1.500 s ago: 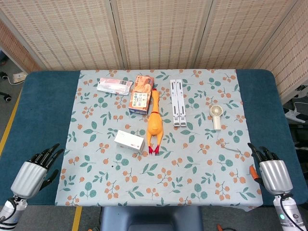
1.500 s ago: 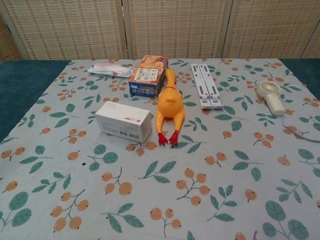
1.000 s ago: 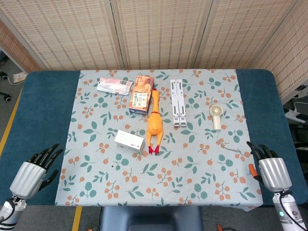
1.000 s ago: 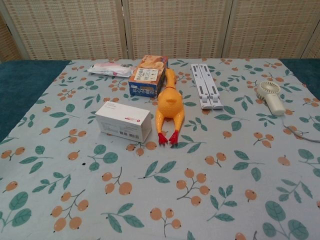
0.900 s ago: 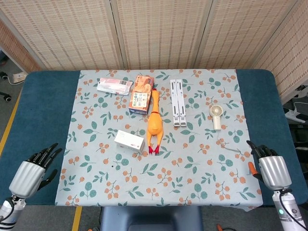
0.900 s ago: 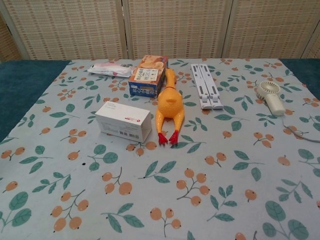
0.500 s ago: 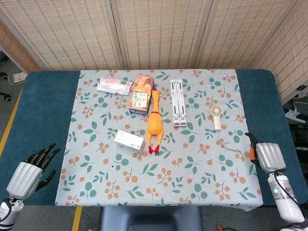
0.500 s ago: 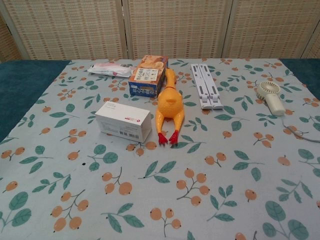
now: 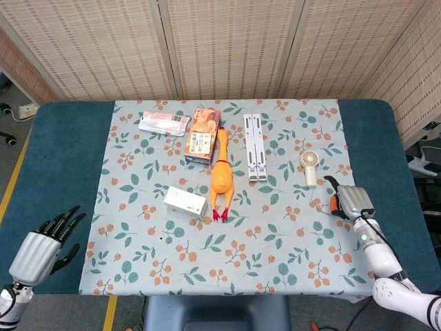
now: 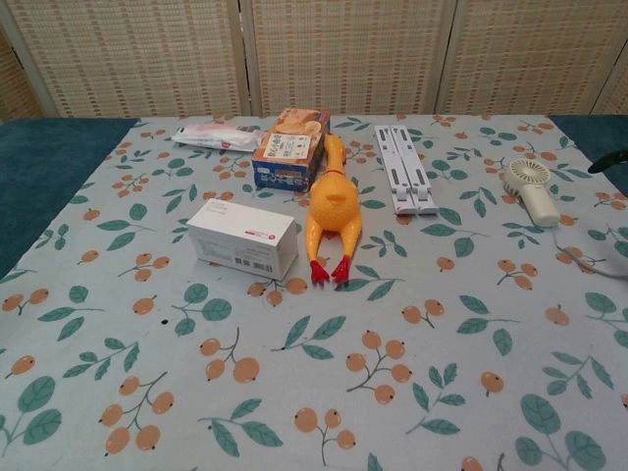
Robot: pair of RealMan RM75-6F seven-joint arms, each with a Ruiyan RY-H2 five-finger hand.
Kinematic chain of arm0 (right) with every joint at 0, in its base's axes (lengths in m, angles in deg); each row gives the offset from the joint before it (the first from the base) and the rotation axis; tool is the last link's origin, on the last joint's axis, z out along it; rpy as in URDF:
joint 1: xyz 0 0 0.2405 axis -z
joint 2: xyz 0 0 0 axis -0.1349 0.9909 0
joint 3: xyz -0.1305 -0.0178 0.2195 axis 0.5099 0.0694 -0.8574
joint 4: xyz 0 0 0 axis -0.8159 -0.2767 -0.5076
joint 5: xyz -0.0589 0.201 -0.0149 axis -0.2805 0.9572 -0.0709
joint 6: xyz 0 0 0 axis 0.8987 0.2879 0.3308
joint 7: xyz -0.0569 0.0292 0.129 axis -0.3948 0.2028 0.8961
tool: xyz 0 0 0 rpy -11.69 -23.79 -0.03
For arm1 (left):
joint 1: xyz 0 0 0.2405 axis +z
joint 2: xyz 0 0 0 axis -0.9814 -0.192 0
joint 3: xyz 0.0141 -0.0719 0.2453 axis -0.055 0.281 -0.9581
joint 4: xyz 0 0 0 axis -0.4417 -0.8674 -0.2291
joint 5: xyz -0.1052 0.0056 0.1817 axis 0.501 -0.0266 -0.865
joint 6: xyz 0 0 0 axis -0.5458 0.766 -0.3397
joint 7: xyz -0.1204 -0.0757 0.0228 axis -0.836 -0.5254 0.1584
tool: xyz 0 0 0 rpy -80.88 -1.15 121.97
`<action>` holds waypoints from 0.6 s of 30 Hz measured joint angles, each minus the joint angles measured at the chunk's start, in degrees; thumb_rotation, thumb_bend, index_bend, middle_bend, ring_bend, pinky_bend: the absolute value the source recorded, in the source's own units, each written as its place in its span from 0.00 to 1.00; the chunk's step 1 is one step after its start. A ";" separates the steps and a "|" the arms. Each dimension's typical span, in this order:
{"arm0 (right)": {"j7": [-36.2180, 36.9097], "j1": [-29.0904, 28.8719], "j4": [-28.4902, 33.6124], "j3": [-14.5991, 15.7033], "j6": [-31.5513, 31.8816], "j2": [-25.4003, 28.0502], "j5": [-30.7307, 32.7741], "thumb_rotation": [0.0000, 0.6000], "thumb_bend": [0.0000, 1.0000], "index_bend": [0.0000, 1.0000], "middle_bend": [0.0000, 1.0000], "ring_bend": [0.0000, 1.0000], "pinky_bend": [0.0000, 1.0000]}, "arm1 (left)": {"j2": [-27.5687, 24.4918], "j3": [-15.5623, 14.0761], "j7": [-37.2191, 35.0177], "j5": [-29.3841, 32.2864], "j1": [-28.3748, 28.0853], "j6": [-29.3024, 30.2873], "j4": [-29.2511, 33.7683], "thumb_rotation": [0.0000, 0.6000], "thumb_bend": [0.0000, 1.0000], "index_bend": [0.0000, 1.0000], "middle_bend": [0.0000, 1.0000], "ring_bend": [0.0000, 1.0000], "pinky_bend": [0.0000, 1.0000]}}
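**Right hand near the small fan, left hand idle off the cloth**

The right hand [image 9: 348, 202] sits over the right edge of the floral tablecloth [image 9: 275, 234], just near-right of the handheld fan [image 9: 310, 167], which lies flat on the cloth with its round head toward the far side. The hand does not touch the fan. Seen from its back, it does not show how its fingers lie, so I cannot tell whether it is spread or curled; it holds nothing visible. In the chest view only a dark tip shows at the right border.

The left hand [image 9: 43, 247] is at the near left, over the blue table [image 9: 62, 158], fingers spread and holding nothing.

Mid-cloth lies a rubber chicken [image 9: 220, 176], feet toward the near side, with a white box [image 9: 185, 201] to its near left. Farther back are a printed carton [image 9: 202, 135], a flat packet [image 9: 162, 123] and a white folding stand [image 9: 255, 147].
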 measured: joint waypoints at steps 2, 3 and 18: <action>-0.46 -1.37 -0.94 -0.13 -0.61 -1.09 1.99 1.00 0.71 0.10 0.74 0.59 0.69 | -0.06 -0.04 -0.28 -0.10 0.03 0.17 -0.07 1.00 0.38 0.12 0.06 0.21 0.45; -0.64 -1.87 -1.43 -0.15 -0.82 -1.55 2.78 1.00 0.72 0.10 0.74 0.59 0.69 | -0.09 -0.05 -0.46 -0.10 0.06 0.22 -0.10 1.00 0.38 0.12 0.06 0.21 0.45; -0.94 -6.48 -9.54 0.45 -1.77 -7.76 8.16 1.00 0.72 0.10 0.74 0.59 0.69 | -0.22 -0.18 -1.26 -0.70 0.43 1.41 -0.51 1.00 0.38 0.12 0.06 0.21 0.45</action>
